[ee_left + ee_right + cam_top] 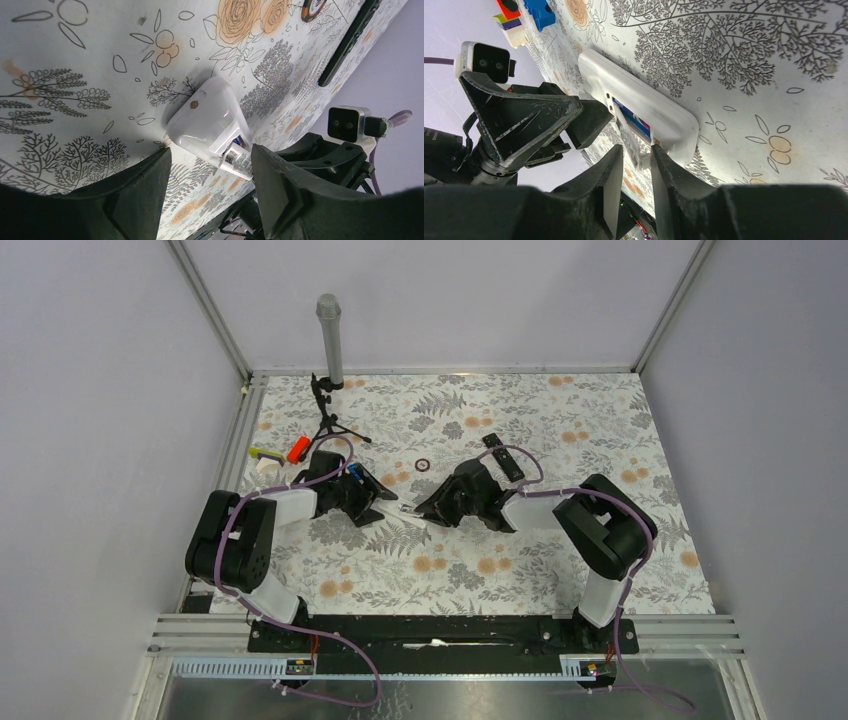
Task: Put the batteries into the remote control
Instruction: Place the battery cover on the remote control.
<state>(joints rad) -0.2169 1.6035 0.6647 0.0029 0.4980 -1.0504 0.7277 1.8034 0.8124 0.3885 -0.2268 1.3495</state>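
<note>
The white remote (393, 508) lies face down on the floral cloth between my two grippers. Its battery bay is open, with a blue battery (634, 119) lying in it. The battery cover, with a pale printed label (237, 160), stands tilted beside the open bay; it also shows in the right wrist view (635, 156). My right gripper (636, 150) is slightly open and opening, around the edge of this cover. My left gripper (210, 150) is open, its fingers wide on either side of one end of the remote, the right finger (270, 175) next to the labelled cover.
A black remote (503, 455) lies at the back right, with a small ring (422, 465) near it. A chunky orange-red piece (297, 450), a yellow-green bit (265, 453) and a blue piece (355, 472) sit at the back left. A tripod (328, 415) stands behind them.
</note>
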